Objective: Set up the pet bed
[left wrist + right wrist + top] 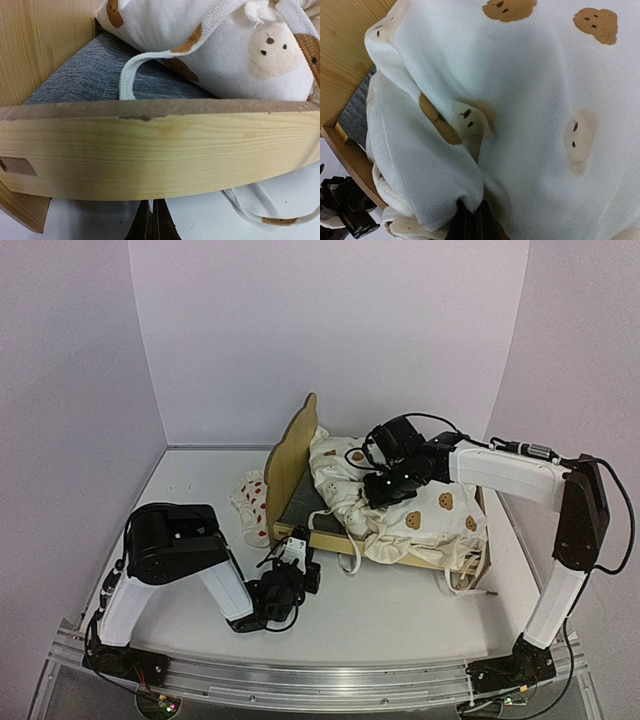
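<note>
Risk: right fingers (pixel 470 226), pinching the cushion (pixel 520 100), could drag the pet bed (pixel 150 150); left fingers (pixel 155 227) sit closed, empty, beside it.

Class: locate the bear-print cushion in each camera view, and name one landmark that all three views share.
Top external: the bear-print cushion lies right of centre, heaped on the pet bed.
Left wrist: the cushion is at upper right, behind the wooden side rail.
Right wrist: it fills most of the picture.
Shared landmark: the grey felt base.
</note>
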